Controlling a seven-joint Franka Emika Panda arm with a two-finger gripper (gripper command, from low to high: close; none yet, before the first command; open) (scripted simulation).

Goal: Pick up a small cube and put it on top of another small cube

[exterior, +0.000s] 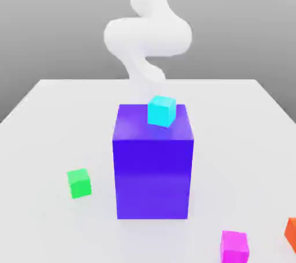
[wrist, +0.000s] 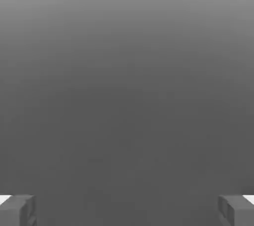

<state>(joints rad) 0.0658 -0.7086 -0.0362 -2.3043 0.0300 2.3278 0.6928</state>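
While gripper point(wrist: 127, 210) hangs released, fingers spread wide with nothing between, magenta cube point(exterior: 234, 246) waits lower right of exterior view; green cube point(exterior: 78, 183) lower left, well apart, big blue-purple block point(exterior: 153, 163) between.

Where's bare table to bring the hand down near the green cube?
Bare table surrounds the green cube toward the exterior view's left, clear of the blue-purple block. Crowded: the near right corner, where the magenta cube and orange cube sit.

Simulated tabletop point(exterior: 52, 117); plain grey backdrop
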